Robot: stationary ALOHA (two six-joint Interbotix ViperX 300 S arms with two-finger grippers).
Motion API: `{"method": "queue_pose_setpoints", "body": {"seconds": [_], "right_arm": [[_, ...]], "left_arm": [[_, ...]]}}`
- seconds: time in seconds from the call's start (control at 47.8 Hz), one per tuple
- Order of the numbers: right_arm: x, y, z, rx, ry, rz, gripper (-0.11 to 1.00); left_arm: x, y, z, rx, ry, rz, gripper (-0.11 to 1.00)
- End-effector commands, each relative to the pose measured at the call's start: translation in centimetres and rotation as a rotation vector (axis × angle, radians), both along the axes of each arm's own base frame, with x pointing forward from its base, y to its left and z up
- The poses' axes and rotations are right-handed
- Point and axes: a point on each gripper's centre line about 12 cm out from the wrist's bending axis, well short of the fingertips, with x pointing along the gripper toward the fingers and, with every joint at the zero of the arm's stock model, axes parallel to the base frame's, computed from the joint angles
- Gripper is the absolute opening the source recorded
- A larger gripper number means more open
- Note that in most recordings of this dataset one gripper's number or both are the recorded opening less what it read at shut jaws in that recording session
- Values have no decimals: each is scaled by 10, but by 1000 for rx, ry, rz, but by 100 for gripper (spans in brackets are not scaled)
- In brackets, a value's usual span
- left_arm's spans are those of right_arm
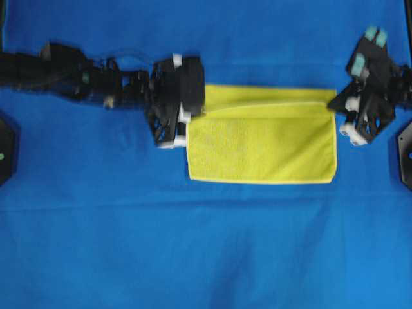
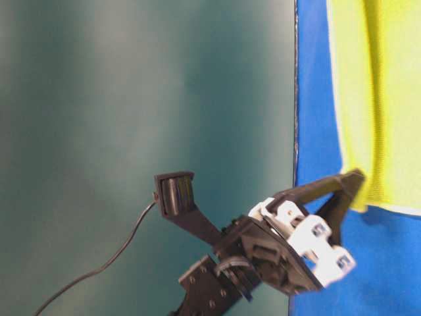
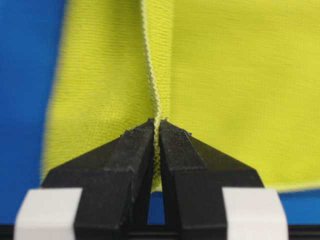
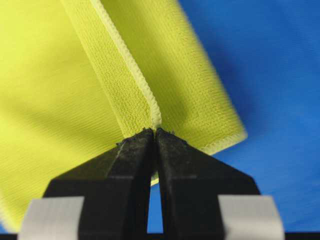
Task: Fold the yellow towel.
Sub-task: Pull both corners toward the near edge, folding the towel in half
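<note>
The yellow towel lies on the blue table cover, partly doubled over, with a paler hem line running across its far part. My left gripper is shut on the towel's left edge; the left wrist view shows the hem pinched between the black fingers. My right gripper is shut on the towel's right edge near the far corner; the right wrist view shows a folded corner clamped between the fingertips. The table-level view shows the left gripper at the towel's edge.
The blue table cover spreads all round the towel. Black arm bases sit at the left edge and the right edge. A dark wall and a cable show in the table-level view.
</note>
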Motion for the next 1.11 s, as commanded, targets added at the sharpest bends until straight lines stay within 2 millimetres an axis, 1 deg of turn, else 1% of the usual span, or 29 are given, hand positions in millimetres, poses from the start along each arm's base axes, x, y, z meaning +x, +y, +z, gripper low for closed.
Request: {"method": "queue_pose_setpoints", "body": {"seconds": [0.0,0.23,0.335,0.398,0.921,0.963,0.984,1.026,1.089], "right_arm": [[3,15,4,29,-14,32,3],[9,54,2,108,-15,115,3],[9,67,1,138,-13,131,3],[10,70,1,151,-13,130,3],[14,73,-5,168,19,118,3],[15,74,-5,168,20,122,4],[15,75,-6,169,21,123,5],[16,76,-4,169,17,130,17],[18,80,-1,169,8,146,36]], "left_arm": [[2,-20,13,-5,-33,-39,1],[5,-57,12,-34,-32,-102,1],[7,-71,12,-35,-35,-137,1],[7,-78,11,-34,-36,-153,1],[11,-80,15,-33,-70,-157,1],[11,-80,15,-33,-68,-157,4],[11,-80,16,-33,-71,-157,9],[10,-80,16,-33,-68,-157,19],[10,-80,20,-32,-74,-158,36]]}}
